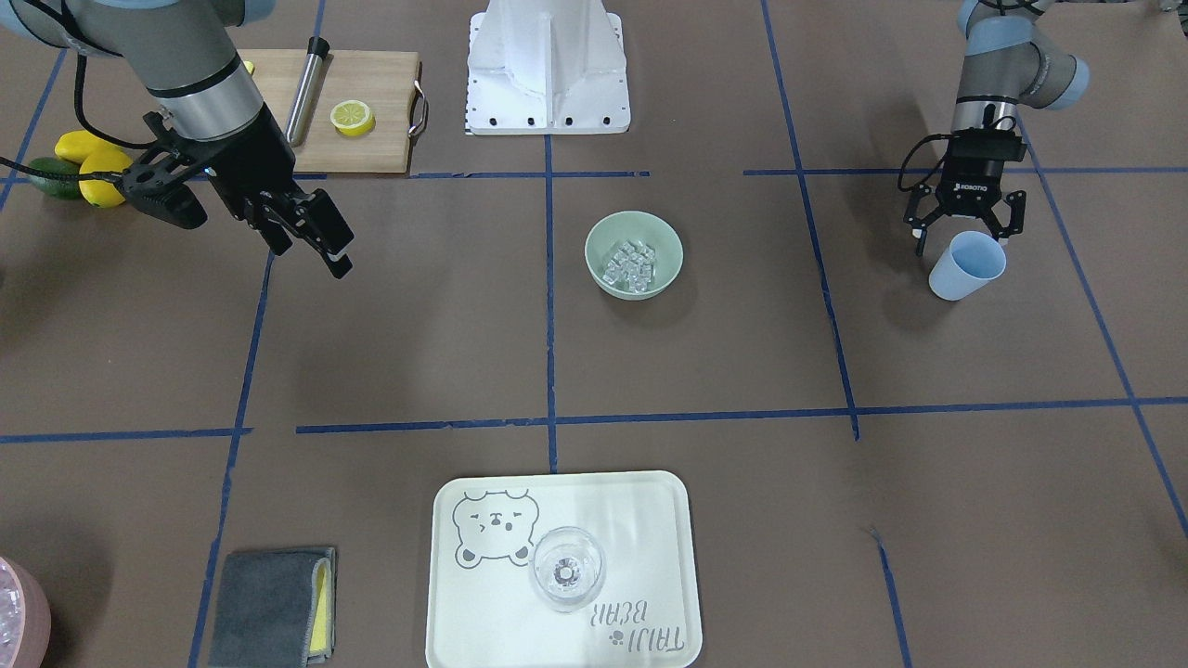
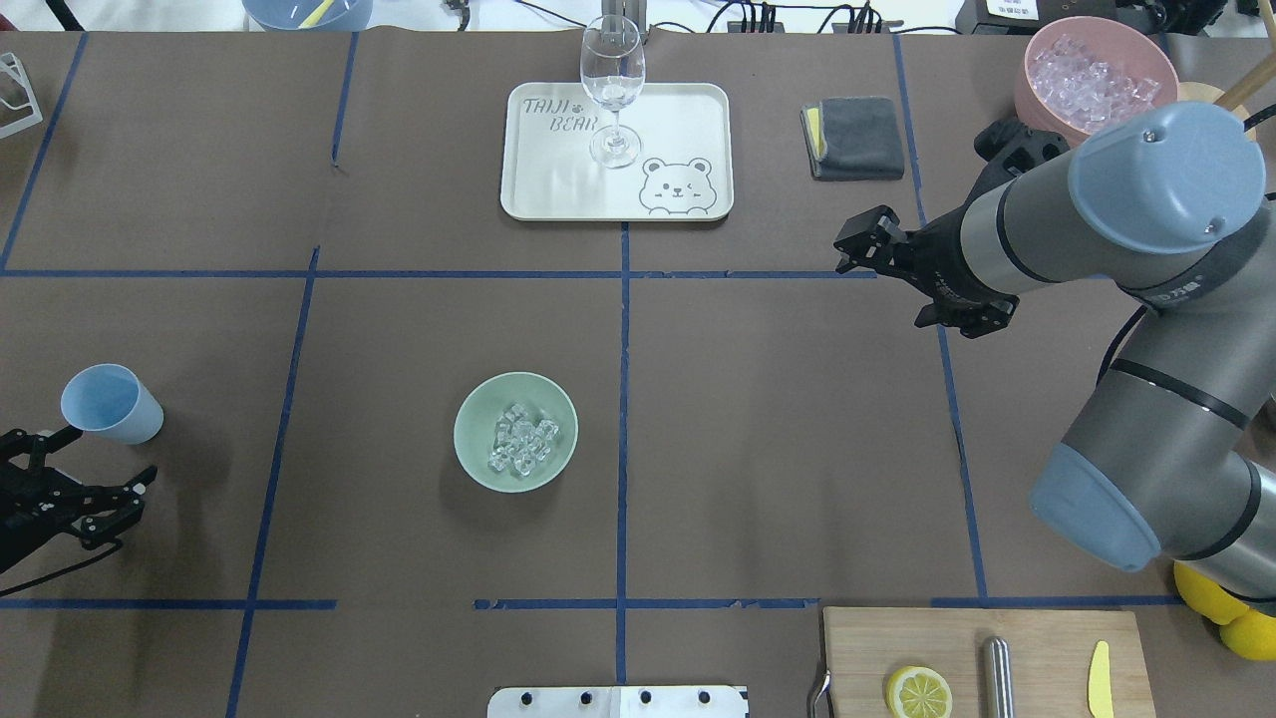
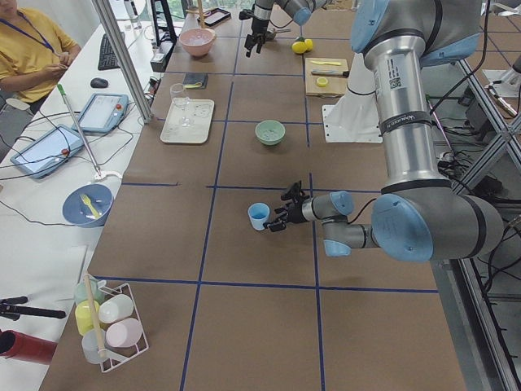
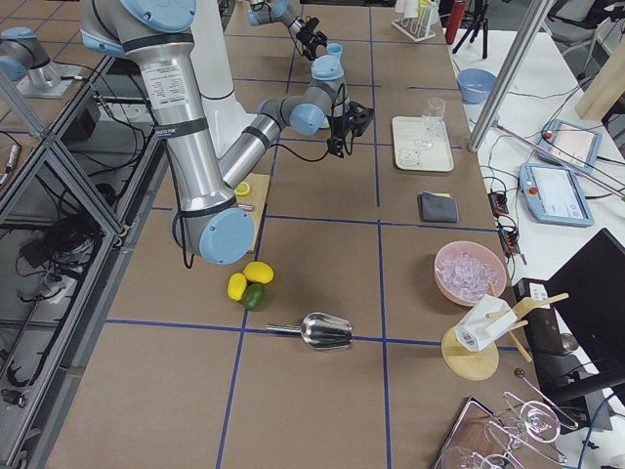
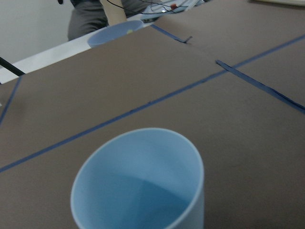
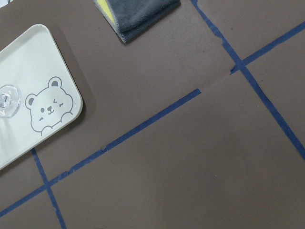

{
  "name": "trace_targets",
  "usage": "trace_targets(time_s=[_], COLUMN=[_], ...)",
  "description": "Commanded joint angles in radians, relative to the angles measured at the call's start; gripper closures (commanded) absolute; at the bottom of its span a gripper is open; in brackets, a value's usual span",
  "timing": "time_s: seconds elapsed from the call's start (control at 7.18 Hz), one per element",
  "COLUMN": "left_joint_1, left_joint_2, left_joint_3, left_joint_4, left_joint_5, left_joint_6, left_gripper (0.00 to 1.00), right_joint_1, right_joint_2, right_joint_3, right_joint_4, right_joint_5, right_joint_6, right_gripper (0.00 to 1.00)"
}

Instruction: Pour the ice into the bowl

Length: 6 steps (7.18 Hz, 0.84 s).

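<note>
While the ice (image 1: 631,262) lies as a small heap of clear cubes inside the pale green bowl (image 1: 599,271), neither gripper is anywhere near it. The bowl stands upright near the middle of the brown table (image 1: 724,353), just beside a blue tape line.

The left gripper (image 1: 965,227) is well off to the robot's left of the bowl. Its two black fingers are spread wide and hold nothing. A light blue cup (image 1: 965,271) stands upright on the table just beyond the fingertips, not between them. In the overhead view one fingertip comes right up to the cup's side, but whether it touches cannot be told. The left wrist camera looks into the cup's mouth, and it appears empty. The left arm reaches out low, with the gripper slanting downward and close to the tabletop.

The right gripper (image 1: 320,243) hangs in the air on the other side, well apart from the bowl. It carries nothing. Its fingers are spread wide. The right arm is raised and bent at the elbow, with the wrist tilted downward. Its wrist camera looks down on bare table, a corner of a cream tray (image 6: 28,62) with a bear drawing, and a folded grey cloth (image 6: 138,12). A stemmed glass (image 1: 566,568) stands on the tray.
</note>
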<state>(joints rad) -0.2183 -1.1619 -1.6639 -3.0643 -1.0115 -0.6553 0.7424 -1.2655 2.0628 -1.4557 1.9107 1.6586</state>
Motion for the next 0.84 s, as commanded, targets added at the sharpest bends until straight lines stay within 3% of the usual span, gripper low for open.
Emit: trace_targets(time_s=[0.0,0.42,0.7], left_joint_1=[-0.042,-0.302,-0.646], left_joint_2=[0.065,0.103,0.059], left_joint_3=[-0.083,-0.028,0.018], left_joint_4=[0.004,0.012,0.091], left_joint_5=[-0.213,-0.454,-0.635], left_joint_6=[0.161,0.58,0.979], left_gripper=[0.0,0.0,0.0], right_joint_1=[0.0,-0.021,-0.113], right_joint_2=[-0.002,0.009,0.075], right_joint_3=[0.003,0.007,0.007], right_joint_4=[0.001,0.001,0.0], right_joint_5=[0.013,0.013,-0.001], right_joint_6=[0.001,0.001,0.041], right_gripper=[0.0,0.0,0.0])
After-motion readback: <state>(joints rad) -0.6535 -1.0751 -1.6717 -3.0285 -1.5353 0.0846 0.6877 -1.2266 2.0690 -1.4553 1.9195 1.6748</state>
